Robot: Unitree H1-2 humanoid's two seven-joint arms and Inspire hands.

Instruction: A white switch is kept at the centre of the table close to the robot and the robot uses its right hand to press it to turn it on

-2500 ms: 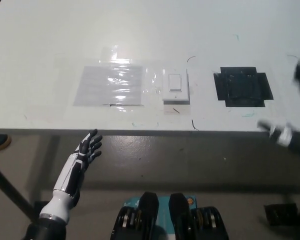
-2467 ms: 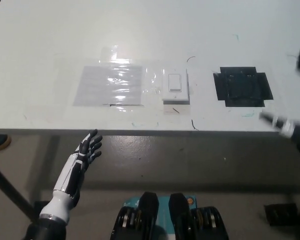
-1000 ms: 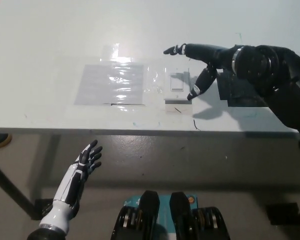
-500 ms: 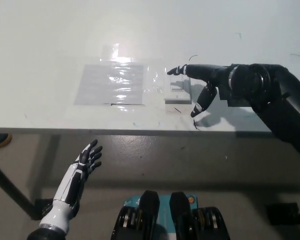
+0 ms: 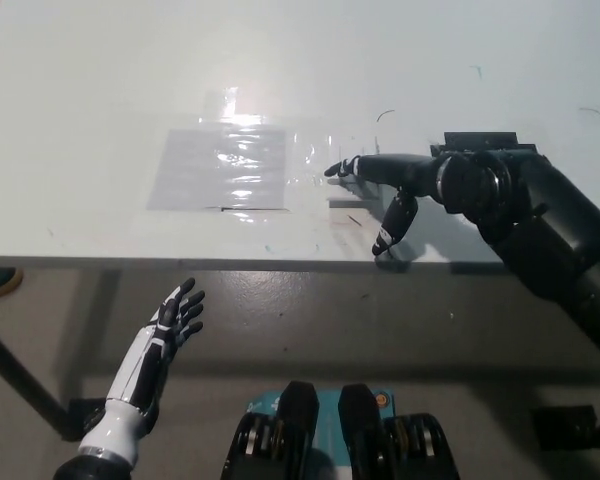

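While right robot hand [image 5: 405, 185] hovers spread over the switch [image 5: 342, 195], mostly hiding it near worktop [image 5: 100, 90] front edge, pressing step is underway; next needs firm downward push. Left robot hand [image 5: 165, 325] rests spread, below that edge.

White table [image 5: 100, 90] fills upper frame, front edge running across middle. Clear shiny plastic sheet [image 5: 220, 168] taped flat on table, centre-left, glare at top. Black tape patch [image 5: 477, 141] at 3 o'clock from sheet, mostly hidden. Small pen marks [image 5: 384, 114] on tabletop. Grey floor [image 5: 310, 320] below edge; dark table leg [image 5: 15, 385] at 8 o'clock.
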